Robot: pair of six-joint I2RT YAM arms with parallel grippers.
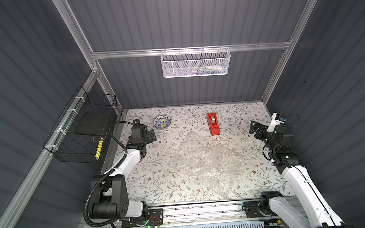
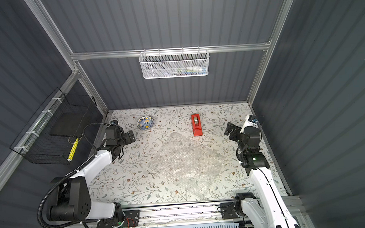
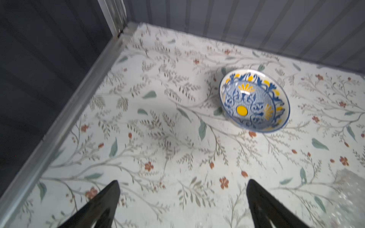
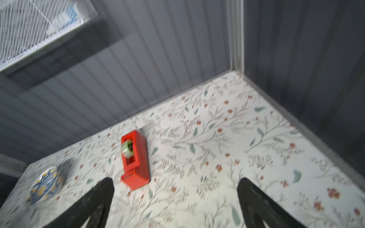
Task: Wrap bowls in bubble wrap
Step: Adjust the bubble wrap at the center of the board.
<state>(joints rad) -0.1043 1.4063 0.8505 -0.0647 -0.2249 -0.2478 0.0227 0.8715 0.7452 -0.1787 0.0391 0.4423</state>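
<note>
The bowl (image 1: 162,122) (image 2: 145,123), white with a blue pattern and a yellow centre, stands upright at the back left of the floral table. The bubble wrap (image 1: 203,160) (image 2: 186,161) lies crumpled and mostly flat in the middle. My left gripper (image 1: 151,135) (image 3: 182,183) hovers just left of and nearer than the bowl (image 3: 254,100), open and empty. My right gripper (image 1: 254,126) (image 4: 175,180) hangs at the right side, open and empty, well away from the bowl (image 4: 44,185). A corner of the wrap (image 3: 349,189) shows in the left wrist view.
A red tape dispenser (image 1: 213,124) (image 4: 135,159) stands behind the wrap, right of centre. A white mesh basket (image 1: 195,62) hangs on the back wall and a black wire basket (image 1: 81,132) on the left wall. Grey walls close three sides.
</note>
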